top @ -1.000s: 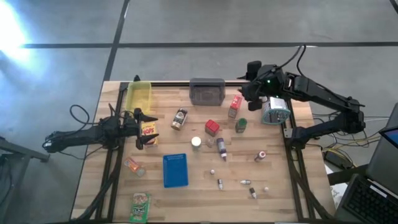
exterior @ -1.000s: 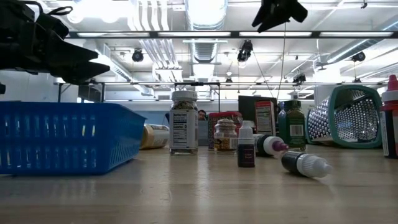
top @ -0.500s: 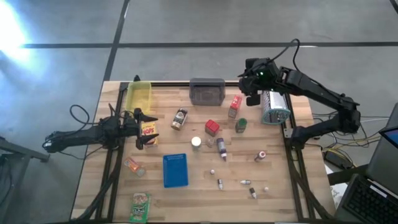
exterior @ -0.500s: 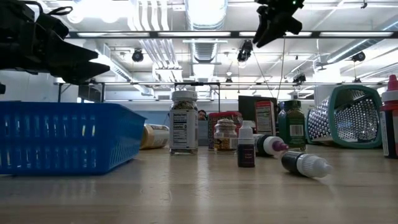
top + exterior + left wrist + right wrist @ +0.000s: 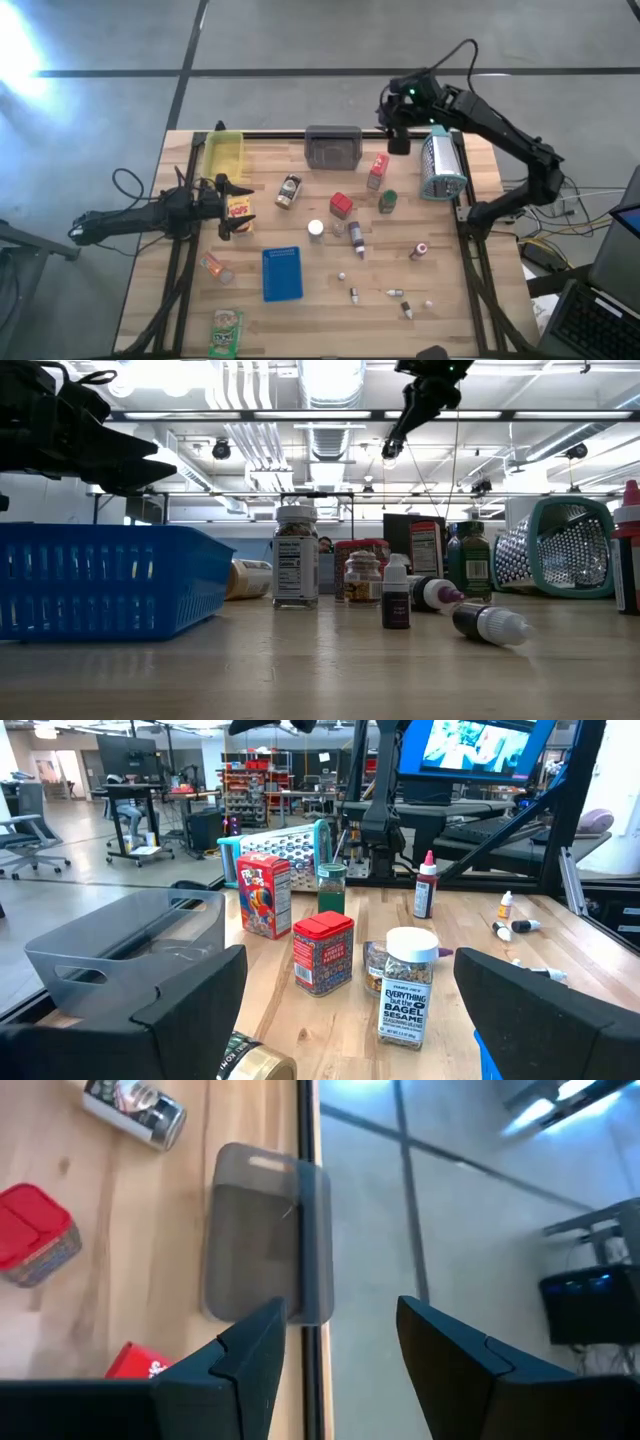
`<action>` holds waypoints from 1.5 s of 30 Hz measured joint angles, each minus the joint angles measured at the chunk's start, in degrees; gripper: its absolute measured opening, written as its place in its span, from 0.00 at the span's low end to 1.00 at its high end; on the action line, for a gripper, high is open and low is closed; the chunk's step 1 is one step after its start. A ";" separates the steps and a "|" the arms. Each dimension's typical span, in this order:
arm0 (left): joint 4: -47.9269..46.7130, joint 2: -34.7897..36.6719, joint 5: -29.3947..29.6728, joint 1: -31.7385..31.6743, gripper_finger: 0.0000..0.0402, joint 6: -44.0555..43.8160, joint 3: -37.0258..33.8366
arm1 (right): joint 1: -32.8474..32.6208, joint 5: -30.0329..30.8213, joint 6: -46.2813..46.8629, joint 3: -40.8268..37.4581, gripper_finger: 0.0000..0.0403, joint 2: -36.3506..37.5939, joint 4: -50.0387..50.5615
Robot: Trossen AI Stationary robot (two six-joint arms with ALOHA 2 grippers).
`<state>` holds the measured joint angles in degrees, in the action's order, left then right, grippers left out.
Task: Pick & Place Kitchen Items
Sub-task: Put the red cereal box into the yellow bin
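The kitchen items (image 5: 341, 206) lie scattered over the middle and right of the tabletop (image 5: 470, 300), none yet gathered. Our right claw (image 5: 397, 135) hangs high above the far edge, between the grey bin (image 5: 333, 147) and the grater (image 5: 441, 167), its jaws parted with nothing between them. Our left claw (image 5: 232, 204) waits low near the left edge, wide open, straddling the yellow snack box (image 5: 240, 212) without closing on it.

We judge the right arm is picking a target; the red box (image 5: 377, 170) is nearest below it. To do this well we should come straight down and square the jaws across the narrow faces (it appears to stand upright in the left wrist view, so its long axis would be vertical). Some of the small dropper bottles (image 5: 404, 309) near the front edge lie on their sides, pointing various ways.
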<state>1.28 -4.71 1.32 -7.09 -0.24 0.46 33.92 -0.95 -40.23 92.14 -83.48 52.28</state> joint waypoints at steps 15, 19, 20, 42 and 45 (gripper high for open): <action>0.00 0.00 0.02 -0.04 0.90 -0.01 -0.01 | 0.10 -6.73 -3.80 21.54 0.46 -16.97 23.13; 0.00 0.02 0.00 -0.02 0.90 -0.01 -0.01 | 0.10 -6.72 -9.40 22.67 0.42 -18.43 25.88; 0.00 0.00 0.02 -0.02 0.90 -0.01 0.01 | 0.10 -6.68 -10.28 22.57 0.41 -18.45 25.71; 0.00 0.00 0.02 0.00 0.90 0.01 0.00 | -0.19 -6.49 -8.55 22.53 0.16 -18.76 25.31; 0.00 0.01 0.00 0.00 0.90 -0.01 -0.01 | -0.19 -6.49 -7.25 22.76 0.17 -18.69 25.37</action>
<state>1.28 -4.70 1.32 -7.09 -0.25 0.46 33.74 -7.44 -47.48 114.90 -102.17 77.65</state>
